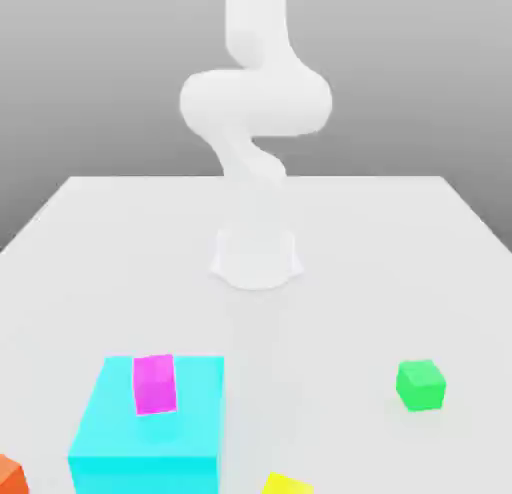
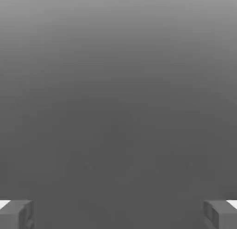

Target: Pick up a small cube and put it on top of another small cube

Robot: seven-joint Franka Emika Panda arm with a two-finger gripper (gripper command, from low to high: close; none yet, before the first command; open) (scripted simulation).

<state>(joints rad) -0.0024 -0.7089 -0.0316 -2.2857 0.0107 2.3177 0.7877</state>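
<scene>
- You see a white table (image 1: 420, 232) under a plain grey backdrop, with the white robot arm (image 1: 255, 102) rising from its round base (image 1: 256, 257) near the table's middle.
- In the hand view, your gripper (image 2: 118, 214) has its two grey fingers (image 2: 16, 214) spread wide, one at each edge of the picture, with nothing between them.
- The small orange-red cube (image 1: 8, 474) sits at the exterior view's near left corner, partly cut off by the picture's edge, just beside the big cyan block (image 1: 150, 427).
- A magenta cube (image 1: 154, 384) rests on top of the cyan block.
- A green cube (image 1: 420, 384) sits alone toward the exterior view's right, well apart from the others.
- A yellow cube (image 1: 287, 484) shows at the near edge, just right of the cyan block.
</scene>
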